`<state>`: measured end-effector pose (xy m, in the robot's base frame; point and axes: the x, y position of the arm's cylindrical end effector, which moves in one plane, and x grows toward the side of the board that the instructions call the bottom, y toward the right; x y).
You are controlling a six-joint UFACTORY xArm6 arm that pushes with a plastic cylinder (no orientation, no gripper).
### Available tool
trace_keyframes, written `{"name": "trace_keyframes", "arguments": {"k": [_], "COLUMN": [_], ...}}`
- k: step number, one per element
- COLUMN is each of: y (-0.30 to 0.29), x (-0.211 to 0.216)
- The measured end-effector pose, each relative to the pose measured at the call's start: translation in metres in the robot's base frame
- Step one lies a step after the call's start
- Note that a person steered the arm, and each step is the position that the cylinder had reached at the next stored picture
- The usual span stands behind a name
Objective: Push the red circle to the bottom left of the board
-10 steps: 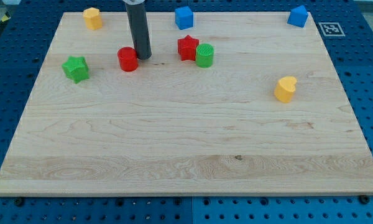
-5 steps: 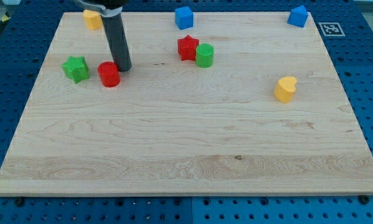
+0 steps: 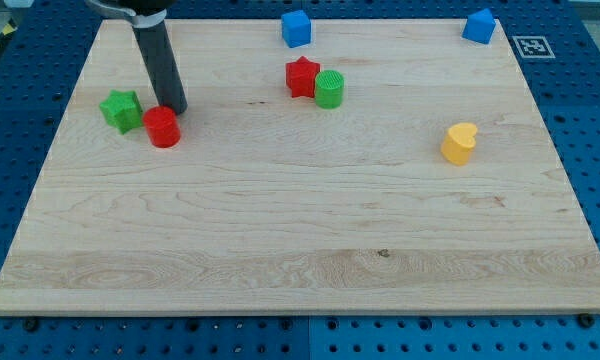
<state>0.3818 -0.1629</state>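
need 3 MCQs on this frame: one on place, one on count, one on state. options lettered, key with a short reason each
1. Where is my tip relative to the red circle?
A. At its upper right edge
B. Far toward the view's bottom
C. At the view's right edge of the board

2. How many blue blocks show?
A. None
B. Two
C. Four

3. How do the red star and green cylinder sit?
A. Stacked
B. At opposite corners
C. Side by side, close together

Key:
1 A, the rod ends just above and right of the circle.
2 B, one blue block at top centre, another at top right.
3 C, the cylinder sits right against the star's right side.
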Motion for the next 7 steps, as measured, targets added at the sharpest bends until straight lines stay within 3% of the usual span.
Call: {"name": "trace_keyframes", "arguments": {"k": [4,7], "y": [0.000,-0.008], "x": [0.124,0.098]}}
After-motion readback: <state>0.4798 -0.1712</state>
